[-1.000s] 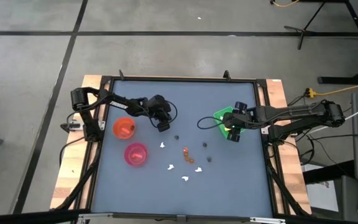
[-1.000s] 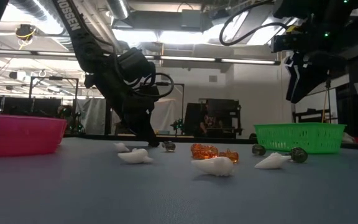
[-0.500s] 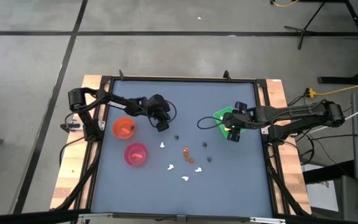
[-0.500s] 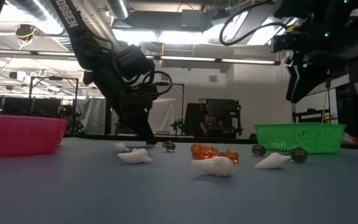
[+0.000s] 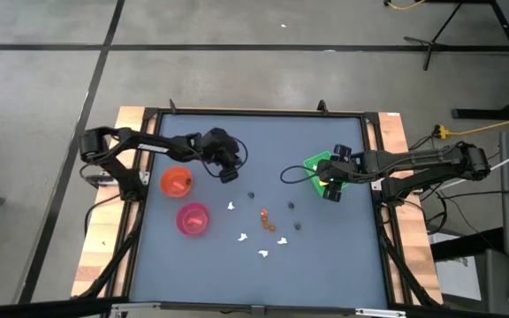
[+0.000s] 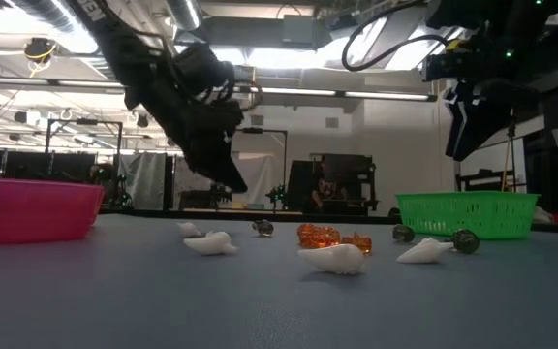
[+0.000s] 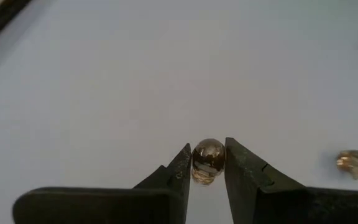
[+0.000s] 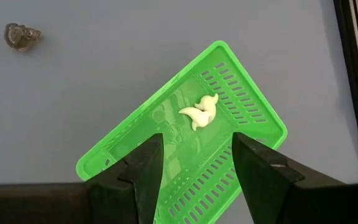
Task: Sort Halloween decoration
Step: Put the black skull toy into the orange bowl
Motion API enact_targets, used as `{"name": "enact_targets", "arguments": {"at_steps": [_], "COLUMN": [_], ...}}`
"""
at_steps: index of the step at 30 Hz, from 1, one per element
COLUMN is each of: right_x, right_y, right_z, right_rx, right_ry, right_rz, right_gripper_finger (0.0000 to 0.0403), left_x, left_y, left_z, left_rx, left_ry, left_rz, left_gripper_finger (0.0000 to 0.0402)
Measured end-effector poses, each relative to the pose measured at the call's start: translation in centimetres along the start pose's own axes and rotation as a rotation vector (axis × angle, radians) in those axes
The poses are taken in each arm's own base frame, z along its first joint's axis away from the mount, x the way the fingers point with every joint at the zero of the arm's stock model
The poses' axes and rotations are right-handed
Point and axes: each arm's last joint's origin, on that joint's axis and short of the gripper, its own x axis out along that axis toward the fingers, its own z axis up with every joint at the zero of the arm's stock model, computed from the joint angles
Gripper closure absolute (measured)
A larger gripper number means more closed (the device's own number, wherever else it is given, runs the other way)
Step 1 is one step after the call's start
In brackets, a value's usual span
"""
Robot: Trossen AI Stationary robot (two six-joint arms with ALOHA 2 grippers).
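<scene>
We are carrying: our left gripper (image 7: 207,163), lifted above the table near the orange bowl (image 5: 177,182), pinches a dark round bead (image 7: 208,157). Our right gripper (image 8: 192,163) hangs open over the green tray (image 8: 253,115). Next we probably must release the bead into its proper container.
</scene>
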Motion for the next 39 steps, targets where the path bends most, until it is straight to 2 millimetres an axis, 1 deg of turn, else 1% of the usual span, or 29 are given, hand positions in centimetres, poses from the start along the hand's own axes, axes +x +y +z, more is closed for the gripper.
{"name": "enact_targets", "arguments": {"at_steps": [5, 11, 17, 21, 25, 31, 34, 39], "right_x": [0.0, 0.0, 0.0, 0.0, 0.0, 0.0, 0.0, 0.0], "right_y": [0.0, 0.0, 0.0, 0.1, 0.1, 0.1, 0.1, 0.1], "right_z": [0.0, 0.0, 0.1, 0.4, 0.4, 0.4, 0.4, 0.4], "right_rx": [0.000, 0.000, 0.005, 0.014, 0.016, 0.016, 0.016, 0.016], "right_ry": [0.000, -0.001, -0.014, -0.037, -0.043, -0.043, -0.043, -0.043], "right_rz": [0.000, 0.000, 0.003, 0.006, 0.007, 0.007, 0.007, 0.006], "right_gripper_finger": [0.0212, 0.0212, 0.0212, 0.0212, 0.0212, 0.0212, 0.0212, 0.0212], "left_x": [-2.4, -5.5, -8.7, -10.4, -11.5, -12.5, -12.9, -13.3], "left_y": [-0.1, -0.4, -1.3, -2.1, -2.7, -3.4, -3.5, -3.6], "left_z": [0.7, 0.7, -0.6, -1.7, -3.0, -4.9, -5.5, -5.9], "left_rx": [-0.033, -0.096, -0.171, -0.222, -0.268, -0.307, -0.307, -0.275], "left_ry": [-0.015, 0.033, 0.158, 0.262, 0.384, 0.597, 0.645, 0.671], "left_rz": [0.007, 0.006, 0.001, 0.002, 0.018, 0.077, 0.147, 0.230], "left_gripper_finger": [0.0346, 0.0346, 0.0346, 0.0346, 0.0346, 0.0346, 0.0346, 0.0346]}}
